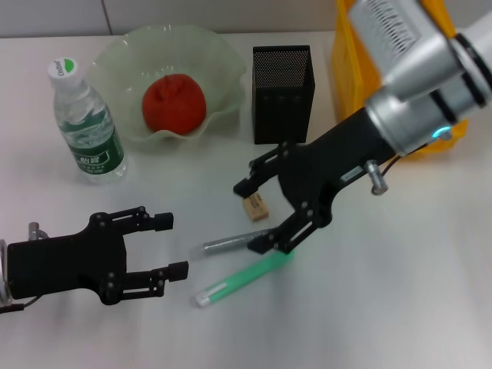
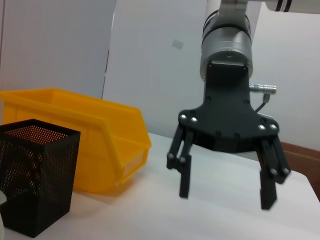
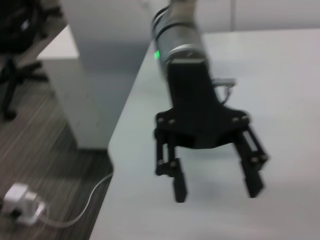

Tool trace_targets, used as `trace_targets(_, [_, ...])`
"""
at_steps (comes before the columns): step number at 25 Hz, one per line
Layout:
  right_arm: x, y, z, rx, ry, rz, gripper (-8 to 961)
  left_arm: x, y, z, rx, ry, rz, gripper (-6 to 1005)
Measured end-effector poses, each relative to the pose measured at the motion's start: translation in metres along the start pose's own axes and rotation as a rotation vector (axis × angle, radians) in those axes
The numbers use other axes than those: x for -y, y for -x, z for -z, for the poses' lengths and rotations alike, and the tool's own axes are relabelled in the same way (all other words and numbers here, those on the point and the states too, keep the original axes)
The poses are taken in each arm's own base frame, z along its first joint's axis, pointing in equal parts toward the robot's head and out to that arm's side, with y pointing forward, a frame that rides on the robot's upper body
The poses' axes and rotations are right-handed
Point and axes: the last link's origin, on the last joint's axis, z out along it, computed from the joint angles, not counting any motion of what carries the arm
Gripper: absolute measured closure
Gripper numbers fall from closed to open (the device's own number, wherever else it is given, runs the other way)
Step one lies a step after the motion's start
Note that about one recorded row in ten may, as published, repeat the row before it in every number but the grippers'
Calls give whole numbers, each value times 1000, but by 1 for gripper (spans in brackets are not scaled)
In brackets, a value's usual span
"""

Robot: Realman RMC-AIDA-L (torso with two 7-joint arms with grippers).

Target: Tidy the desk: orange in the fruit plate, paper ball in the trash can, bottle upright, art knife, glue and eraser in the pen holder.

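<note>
The orange [image 1: 174, 104] lies in the pale green fruit plate [image 1: 115, 61]. To its left the bottle [image 1: 84, 123] stands upright. A small tan eraser [image 1: 256, 208] sits in front of the black mesh pen holder [image 1: 282, 92] [image 2: 35, 175]. Nearer me lie a grey stick, seemingly the art knife [image 1: 227, 245], and a green one, seemingly the glue [image 1: 242, 281]. My right gripper [image 1: 254, 215] [image 2: 227, 192] is open, straddling the eraser from well above the desk, one finger over the knife's end. At the near left, my left gripper [image 1: 171, 246] [image 3: 217, 190] hangs open and holds nothing. The paper ball is out of view.
A yellow bin [image 1: 384, 69] [image 2: 95, 145] stands at the back right beside the pen holder. In the right wrist view the desk's edge drops to the floor, where a white plug and cable [image 3: 22, 207] lie.
</note>
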Motion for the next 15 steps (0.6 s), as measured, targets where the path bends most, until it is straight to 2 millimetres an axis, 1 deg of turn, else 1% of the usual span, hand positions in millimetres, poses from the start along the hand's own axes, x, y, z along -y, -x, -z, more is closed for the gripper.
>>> trace_targets(3, [1, 7, -10, -57, 25, 47, 136, 1, 0, -1, 2, 0, 1, 223])
trace_targets(8, [-1, 9, -29, -155, 65, 113, 136, 0, 0, -3, 14, 17, -14, 223])
trace_targets(15, [-6, 11, -38, -197, 106, 155, 136, 2, 0, 0, 34, 15, -34, 224])
